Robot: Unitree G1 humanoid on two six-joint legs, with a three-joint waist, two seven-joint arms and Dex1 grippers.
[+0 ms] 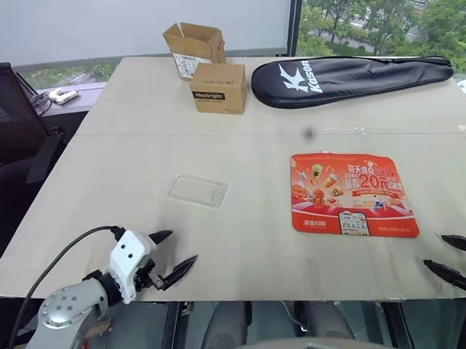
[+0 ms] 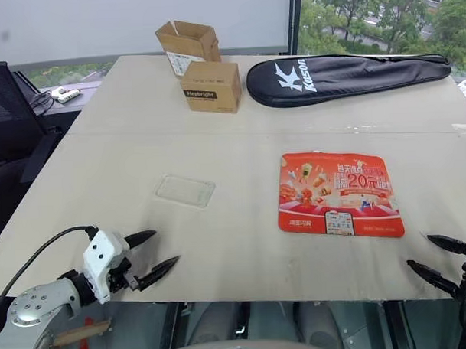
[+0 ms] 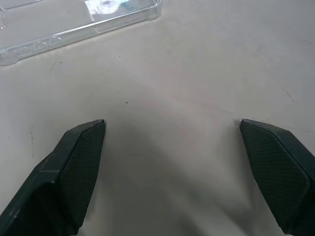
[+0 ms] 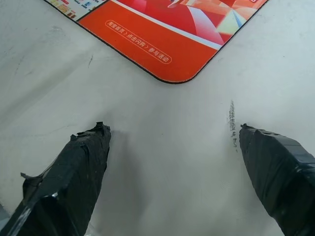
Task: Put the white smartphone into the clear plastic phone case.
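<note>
The clear plastic phone case (image 1: 197, 191) lies flat and empty on the pale table (image 1: 243, 243), left of centre; its glossy rim also shows in the left wrist view (image 3: 74, 29). My left gripper (image 1: 183, 246) hovers open over the table's near left edge, a short way in front of the case, with nothing between its fingers. Over the near right edge my right gripper (image 1: 435, 250) is open too and holds nothing, just in front of the red flyer's corner (image 4: 172, 73). The white smartphone is out of view.
A red printed flyer (image 1: 353, 193) lies right of centre. Two cardboard boxes (image 1: 218, 88) (image 1: 193, 47) and a black racket bag (image 1: 344, 77) sit at the far side. A dark office chair (image 1: 9, 129) stands off the table's left edge.
</note>
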